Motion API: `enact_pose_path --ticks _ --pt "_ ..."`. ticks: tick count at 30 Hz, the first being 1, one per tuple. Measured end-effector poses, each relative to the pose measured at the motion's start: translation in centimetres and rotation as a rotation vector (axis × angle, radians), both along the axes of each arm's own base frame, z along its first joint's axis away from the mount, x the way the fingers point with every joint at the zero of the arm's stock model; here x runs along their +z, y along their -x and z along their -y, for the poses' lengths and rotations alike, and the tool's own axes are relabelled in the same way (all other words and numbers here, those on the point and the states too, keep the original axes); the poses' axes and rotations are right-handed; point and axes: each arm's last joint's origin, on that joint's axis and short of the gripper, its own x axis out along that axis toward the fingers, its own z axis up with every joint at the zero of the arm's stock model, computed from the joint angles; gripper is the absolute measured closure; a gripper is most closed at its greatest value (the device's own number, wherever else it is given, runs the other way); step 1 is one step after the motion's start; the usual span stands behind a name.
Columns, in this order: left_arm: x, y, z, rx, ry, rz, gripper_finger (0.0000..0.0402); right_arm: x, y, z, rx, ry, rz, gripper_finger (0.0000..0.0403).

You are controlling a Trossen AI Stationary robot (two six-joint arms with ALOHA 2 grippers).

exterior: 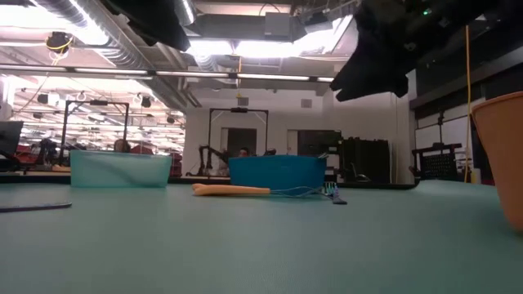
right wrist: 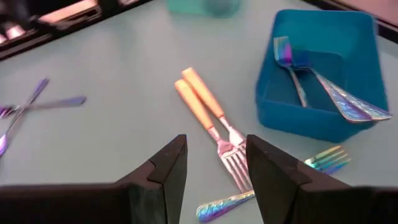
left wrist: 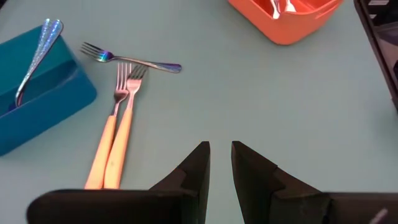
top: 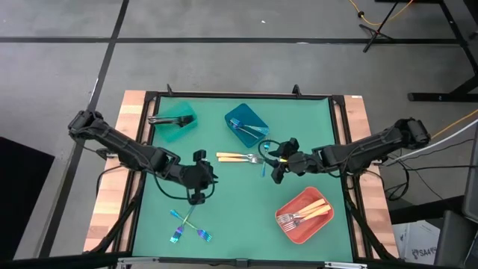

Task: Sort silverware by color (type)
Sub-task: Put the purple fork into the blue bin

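Two gold-handled forks lie side by side at the table's middle, their silver heads toward the right. An iridescent fork lies flat across just beyond those heads. My left gripper hovers to the near left of the handles, narrowly open with nothing between its fingers. My right gripper hangs open above the fork heads, clear of them. Two more iridescent forks lie crossed near the front edge.
A teal bin with dark forks stands at the far left. A blue bin holding iridescent forks stands at the far middle. A coral bin with gold-handled forks sits at the near right. Bare mat lies between them.
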Motion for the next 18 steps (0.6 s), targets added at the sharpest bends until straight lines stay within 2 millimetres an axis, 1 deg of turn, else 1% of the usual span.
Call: enact_pose_path --ticks 7,12,18 --pt "0.0 0.2 0.6 -0.003 -0.019 0.008 0.0342 -1.0 -0.4 0.1 -0.134 -0.026 0.005 0.0249" --pt "0.0 0.3 0.6 -0.004 -0.020 0.008 0.0342 -1.7 -0.7 0.1 -0.206 -0.053 0.010 0.0249" --pt "0.0 0.3 0.6 -0.005 -0.020 0.008 0.0342 -3.4 -1.3 0.1 -0.263 -0.050 -0.027 0.0249"
